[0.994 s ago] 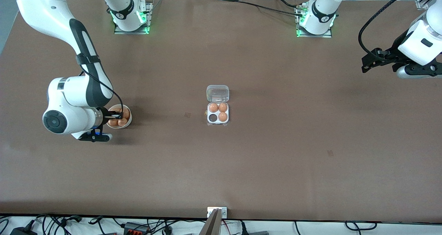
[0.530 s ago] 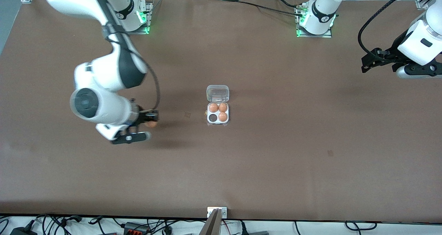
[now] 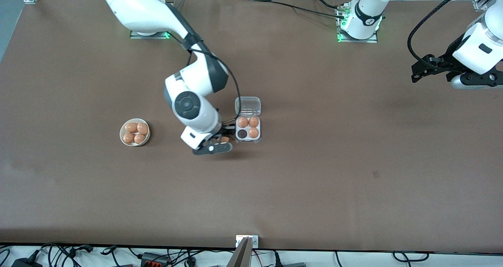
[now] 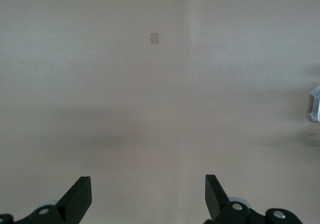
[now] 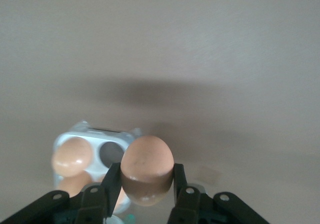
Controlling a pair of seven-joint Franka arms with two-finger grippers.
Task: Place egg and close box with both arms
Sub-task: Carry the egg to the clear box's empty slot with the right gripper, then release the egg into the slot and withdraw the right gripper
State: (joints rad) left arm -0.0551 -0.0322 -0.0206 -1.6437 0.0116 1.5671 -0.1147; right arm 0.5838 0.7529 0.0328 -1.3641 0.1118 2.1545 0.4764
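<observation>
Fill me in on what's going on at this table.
The right pincer holds an egg beside the open box, which has three eggs and one empty cell. A bowl of eggs sits toward the right arm's end. The left pincer waits open at its own end.

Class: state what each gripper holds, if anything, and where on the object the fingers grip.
The right gripper holds an egg, its fingers pressing the egg's two opposite sides at its lower half. The left gripper is open and holds nothing.
</observation>
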